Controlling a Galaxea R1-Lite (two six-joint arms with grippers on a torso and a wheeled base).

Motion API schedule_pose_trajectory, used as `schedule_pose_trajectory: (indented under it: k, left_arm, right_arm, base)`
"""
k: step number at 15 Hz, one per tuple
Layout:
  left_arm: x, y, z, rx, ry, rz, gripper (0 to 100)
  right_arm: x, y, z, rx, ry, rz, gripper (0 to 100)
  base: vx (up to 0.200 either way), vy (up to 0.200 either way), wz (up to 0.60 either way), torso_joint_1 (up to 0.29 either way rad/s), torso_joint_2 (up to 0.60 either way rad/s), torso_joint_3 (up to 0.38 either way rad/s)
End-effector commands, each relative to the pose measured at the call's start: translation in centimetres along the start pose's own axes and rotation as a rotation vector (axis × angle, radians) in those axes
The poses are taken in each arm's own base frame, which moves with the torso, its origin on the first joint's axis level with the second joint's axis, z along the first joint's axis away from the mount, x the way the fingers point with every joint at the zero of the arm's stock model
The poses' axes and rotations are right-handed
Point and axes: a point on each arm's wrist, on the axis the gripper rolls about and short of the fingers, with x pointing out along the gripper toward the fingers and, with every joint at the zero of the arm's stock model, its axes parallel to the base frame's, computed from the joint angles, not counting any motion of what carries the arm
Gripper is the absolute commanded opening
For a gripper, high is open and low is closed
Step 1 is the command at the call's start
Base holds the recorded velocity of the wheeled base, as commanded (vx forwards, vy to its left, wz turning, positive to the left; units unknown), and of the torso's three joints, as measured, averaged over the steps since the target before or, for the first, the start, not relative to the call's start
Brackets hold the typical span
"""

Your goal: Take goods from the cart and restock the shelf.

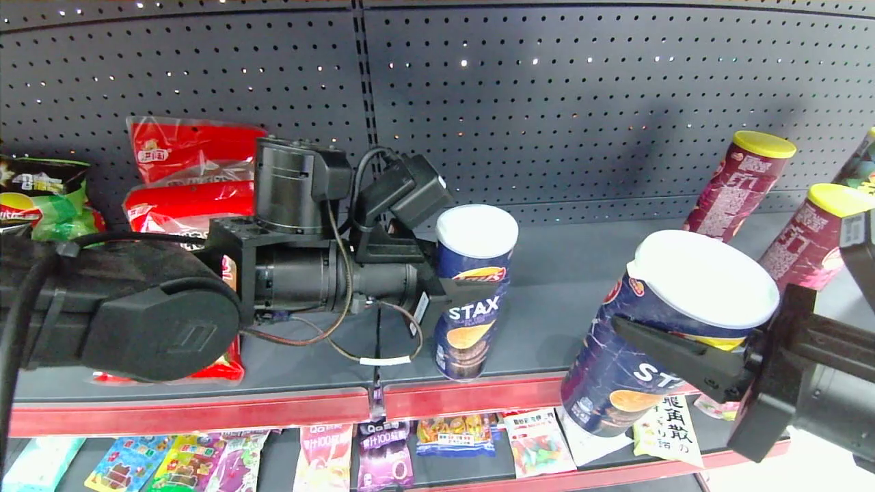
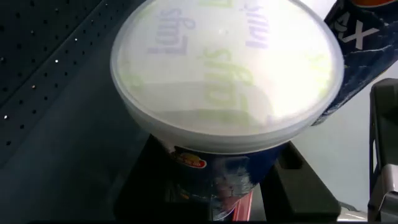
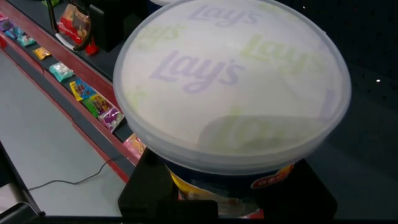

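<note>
The head view takes in both arms and the whole shelf (image 1: 560,287). The left arm (image 1: 307,273) reaches in level from 9 o'clock, and its jaws pinch the left can (image 1: 472,328) around the middle. That can is nearly upright, with its base on the deck just behind the red front lip. The right arm (image 1: 813,383) comes in from 4 o'clock, and its jaws are clamped just under the white lid of the right can (image 1: 615,383). One finger crosses the can's front. The right can is tilted, top toward 1 o'clock, and hangs in front of the lip, at 4 o'clock of the left can and well apart from it. Red bags (image 1: 191,178) and a green bag (image 1: 44,198) lie at 9 o'clock behind the left arm. Two maroon cans (image 1: 738,184) lean at 1 o'clock of the right can. Packets (image 1: 454,435) line the lower shelf at 6 o'clock. The left wrist view looks straight down on the left can's lid (image 2: 227,62), with dark fingers (image 2: 298,180) flanking the body beneath and a blue corner of the right can (image 2: 367,37) beside it. The right wrist view looks down on the right can's lid (image 3: 233,81). It also shows something the head view lacks, a cable (image 3: 68,180) on the floor below the packets (image 3: 93,102).
</note>
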Motion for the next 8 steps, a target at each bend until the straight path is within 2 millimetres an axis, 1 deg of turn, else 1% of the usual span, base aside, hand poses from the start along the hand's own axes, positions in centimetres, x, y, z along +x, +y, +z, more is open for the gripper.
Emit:
schedule_pose_trajectory:
  k: [1, 8]
  left_arm:
    - [-0.12, -0.11, -0.11, -0.002, 0.004, 0.000, 0]
    - [-0.01, -0.11, -0.37, -0.034, 0.012, 0.001, 0]
  right_arm:
    - [0.03, 0.01, 0.00, -0.001, 0.001, 0.000, 0]
    - [0.29, 0.03, -0.02, -0.001, 0.007, 0.004, 0]
  base:
    - [0.000, 0.000, 0.00, 0.000, 0.00, 0.000]
    - [0.000, 0.000, 0.00, 0.000, 0.00, 0.000]
